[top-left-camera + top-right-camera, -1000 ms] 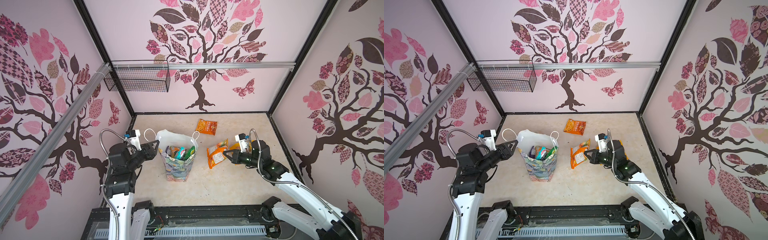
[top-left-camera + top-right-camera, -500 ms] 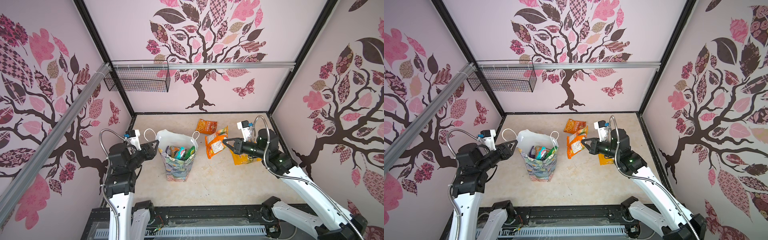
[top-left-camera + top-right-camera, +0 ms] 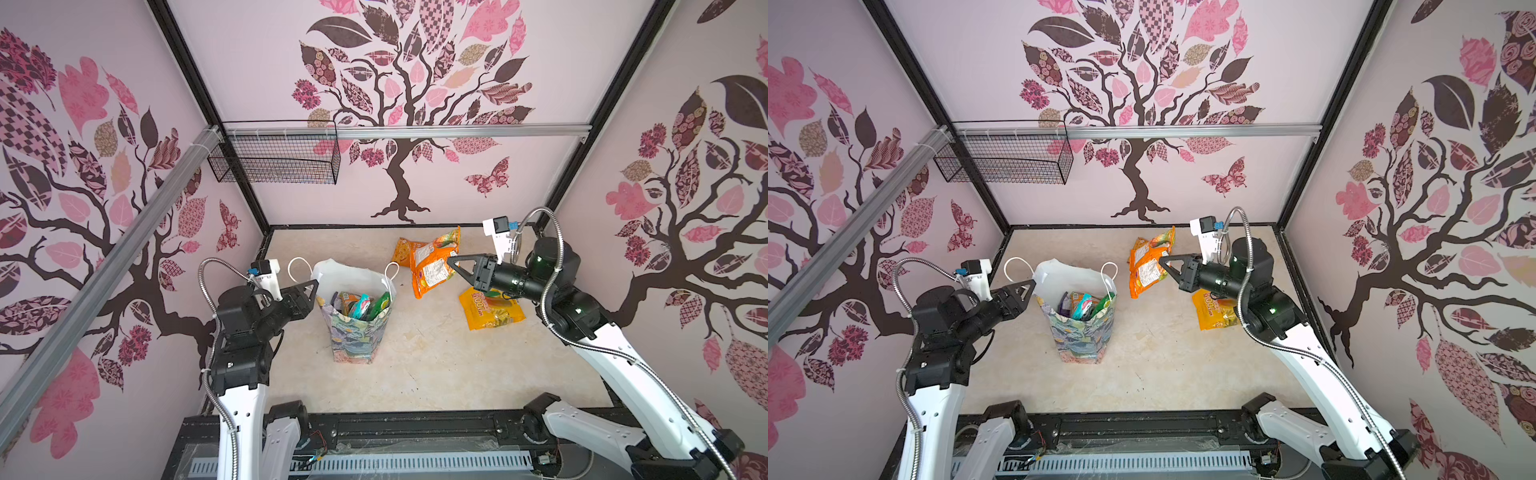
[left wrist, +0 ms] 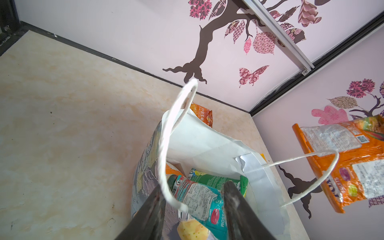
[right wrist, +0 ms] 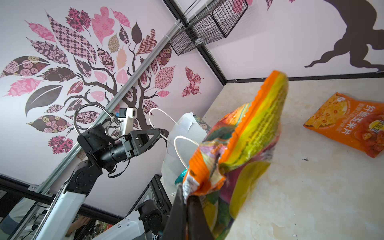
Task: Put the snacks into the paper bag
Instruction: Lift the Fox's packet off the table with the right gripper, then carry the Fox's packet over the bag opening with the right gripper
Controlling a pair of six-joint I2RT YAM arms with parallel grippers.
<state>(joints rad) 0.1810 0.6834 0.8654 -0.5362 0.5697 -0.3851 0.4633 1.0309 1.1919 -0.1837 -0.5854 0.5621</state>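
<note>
The paper bag (image 3: 357, 332) (image 3: 1084, 336) stands upright left of the middle, with teal (image 4: 203, 197) and green (image 4: 216, 179) snacks showing inside. My left gripper (image 3: 313, 284) (image 4: 193, 184) is open at the bag's left rim, and one white cord handle (image 4: 166, 145) lies between its jaws. My right gripper (image 3: 451, 261) (image 5: 186, 193) is shut on the corner of an orange packet (image 3: 432, 266) (image 5: 249, 133). That packet hangs in the air right of the bag. A yellow packet (image 3: 490, 309) lies on the floor under the right arm. Another orange packet (image 3: 405, 249) (image 5: 349, 124) lies near the back wall.
A black wire-mesh basket (image 3: 278, 162) hangs from the rail (image 3: 457, 131) at the back left, well above the floor. Walls close the floor (image 3: 436, 365) in on three sides. The arms' black base bar (image 3: 415, 424) runs along the front edge.
My right gripper has lifted the orange packet off the floor and carried it up and back. The left arm and the bag stay in place.
</note>
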